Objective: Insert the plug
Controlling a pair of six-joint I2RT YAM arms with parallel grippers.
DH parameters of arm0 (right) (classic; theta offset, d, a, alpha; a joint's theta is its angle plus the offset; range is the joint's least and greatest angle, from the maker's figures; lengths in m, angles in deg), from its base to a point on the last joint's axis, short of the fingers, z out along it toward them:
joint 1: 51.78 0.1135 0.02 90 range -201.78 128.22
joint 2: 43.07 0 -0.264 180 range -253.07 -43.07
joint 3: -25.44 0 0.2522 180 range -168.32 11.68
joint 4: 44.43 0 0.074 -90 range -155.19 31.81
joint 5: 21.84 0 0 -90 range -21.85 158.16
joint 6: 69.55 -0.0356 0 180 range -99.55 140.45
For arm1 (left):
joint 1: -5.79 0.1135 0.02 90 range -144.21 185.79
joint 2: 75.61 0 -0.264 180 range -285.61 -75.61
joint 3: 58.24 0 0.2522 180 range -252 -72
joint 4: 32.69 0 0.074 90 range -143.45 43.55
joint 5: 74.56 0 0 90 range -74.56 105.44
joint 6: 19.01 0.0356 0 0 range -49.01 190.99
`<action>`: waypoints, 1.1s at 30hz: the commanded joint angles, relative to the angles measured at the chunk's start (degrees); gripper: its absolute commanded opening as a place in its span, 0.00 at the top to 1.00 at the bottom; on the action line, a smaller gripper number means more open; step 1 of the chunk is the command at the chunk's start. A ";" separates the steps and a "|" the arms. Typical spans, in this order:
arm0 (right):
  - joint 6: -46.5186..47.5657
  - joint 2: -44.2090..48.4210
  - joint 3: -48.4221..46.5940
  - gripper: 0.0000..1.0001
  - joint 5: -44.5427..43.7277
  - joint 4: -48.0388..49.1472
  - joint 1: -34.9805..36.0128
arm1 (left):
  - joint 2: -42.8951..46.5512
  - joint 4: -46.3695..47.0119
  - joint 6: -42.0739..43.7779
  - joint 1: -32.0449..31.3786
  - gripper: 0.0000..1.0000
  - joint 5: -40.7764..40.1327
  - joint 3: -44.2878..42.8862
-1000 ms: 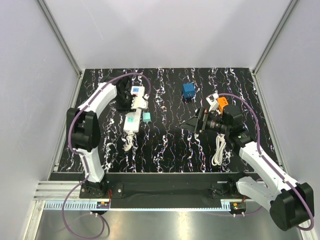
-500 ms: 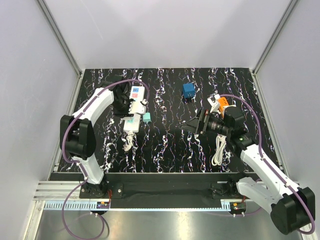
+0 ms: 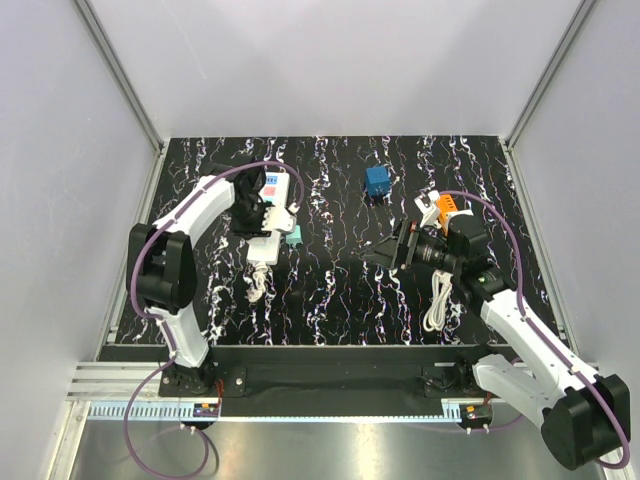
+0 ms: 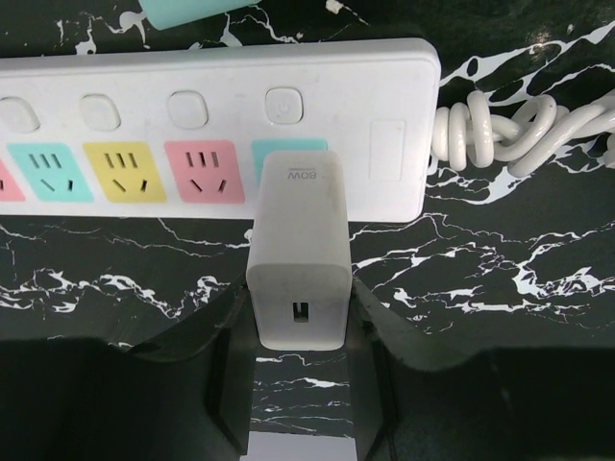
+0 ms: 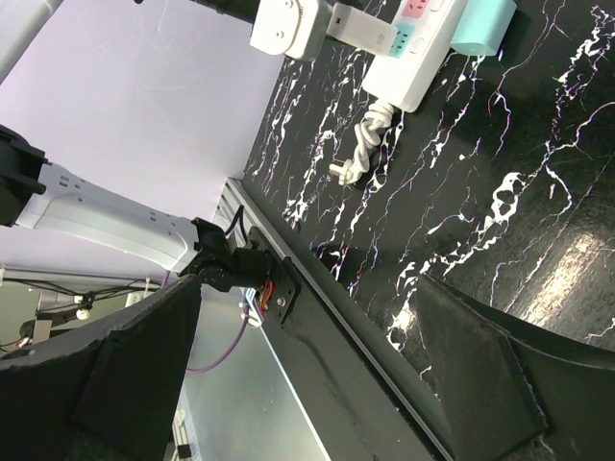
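Observation:
A white power strip (image 4: pixel 192 72) with coloured sockets lies across the left wrist view, and it also shows in the top view (image 3: pixel 264 245). A white 80W charger plug (image 4: pixel 298 250) stands over the teal socket nearest the cord end. I cannot tell how deep its prongs sit. My left gripper (image 4: pixel 300 298) is shut on the charger, one finger against each side. In the top view the left gripper (image 3: pixel 264 210) is over the strip at the left. My right gripper (image 3: pixel 385 250) is open and empty, held above mid-table; it also shows in its wrist view (image 5: pixel 307 375).
The strip's coiled white cord (image 4: pixel 509 130) lies at its end, and it shows in the top view (image 3: pixel 257 285). A teal block (image 3: pixel 293 235) sits beside the strip. A blue cube (image 3: pixel 377 180) stands further back. An orange part (image 3: pixel 445 208) and a white cable (image 3: pixel 437 300) lie on the right.
My left arm has shifted its elbow and the gripper has edged along the strip, still holding the charger. My right gripper has stayed put.

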 commanded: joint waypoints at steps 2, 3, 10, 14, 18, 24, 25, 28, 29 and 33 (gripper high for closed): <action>1.22 1.29 -0.01 0.00 -1.01 0.41 0.30 | -0.43 0.65 0.47 -0.29 1.00 -0.79 -1.58; 1.22 1.29 0.08 0.00 -1.01 0.41 0.30 | -0.60 0.65 0.47 -0.29 1.00 -1.14 -1.75; 1.31 1.56 -0.01 0.00 -0.83 0.23 0.30 | -2.19 0.39 0.38 -0.73 1.00 -3.34 -2.55; 1.48 1.73 0.35 0.00 -0.92 0.14 0.30 | -3.24 0.30 0.29 -1.08 1.00 -4.30 -2.81; 1.66 1.99 0.52 0.00 -1.01 0.14 0.30 | -3.77 0.13 0.38 -1.17 1.00 -4.66 -2.72; 2.19 2.08 0.79 0.00 -1.36 0.14 0.30 | -3.33 -0.14 0.11 -1.17 1.00 -4.92 -1.67; 2.10 2.17 0.87 0.00 -1.36 0.23 0.30 | -3.33 0.21 0.29 -1.34 1.00 -4.75 -1.58; 2.36 2.26 0.96 0.00 -1.62 0.14 0.30 | -4.91 0.30 -0.06 -2.92 1.00 -6.41 -2.46; 2.36 2.26 1.05 0.00 -1.63 0.23 0.30 | -5.17 0.22 -0.32 -3.27 1.00 -6.41 -2.72; 2.54 2.61 1.05 0.00 -1.63 -1.51 0.39 | -7.45 -0.05 -1.99 -4.16 1.00 -8.16 -3.69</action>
